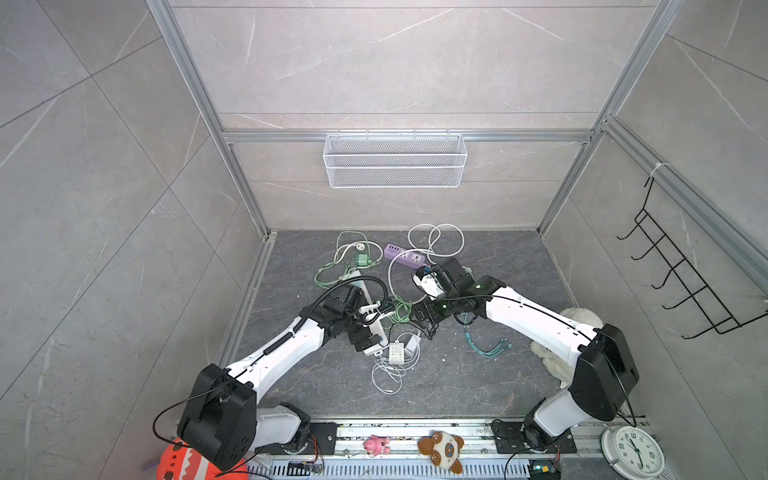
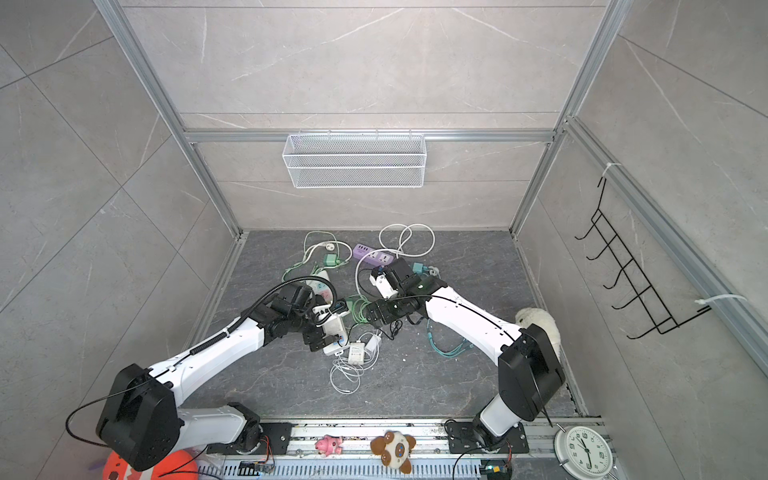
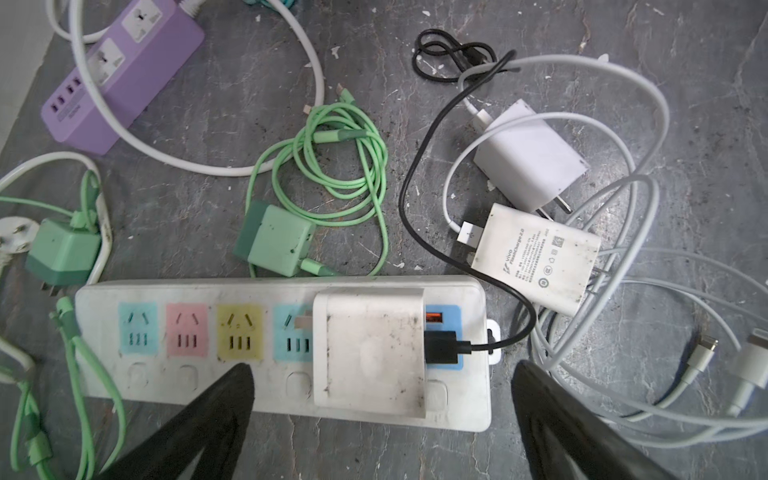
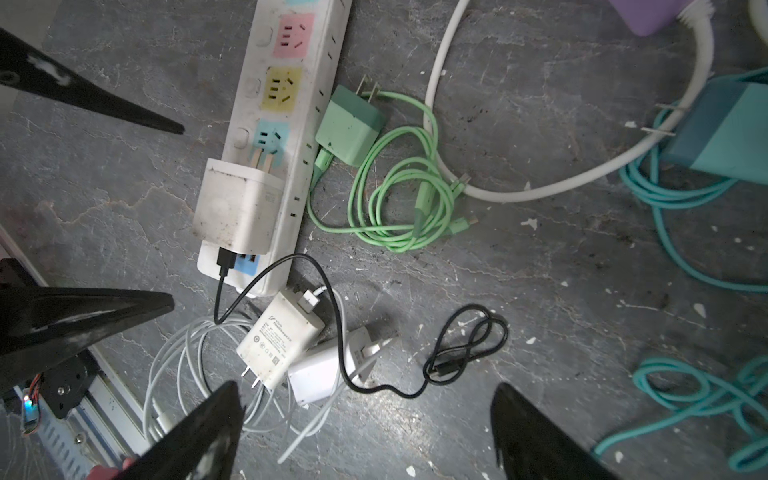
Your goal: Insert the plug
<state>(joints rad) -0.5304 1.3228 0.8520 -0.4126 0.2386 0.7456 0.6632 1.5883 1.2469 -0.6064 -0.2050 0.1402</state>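
My left jaws and right jaws both hang spread and empty, only the left above the scuffed white boxy charger plug (image 3: 369, 353), which lies flat on the long white power strip (image 3: 166, 291) with its prongs unseated over a blue socket (image 3: 286, 345); it looks light, rigid and smooth, so I'd pinch its broad flat sides.

The white power strip (image 3: 104, 374) has socket patches (image 3: 187, 330) in pale blue, pink, yellow and blue; the USB charger (image 3: 370, 353) on it is white with dark speckles, its cable (image 3: 440, 347) black. Beside the strip lies a mint-green charger (image 3: 278, 241); the surface (image 3: 685, 145) is dark grey, pale-veined.
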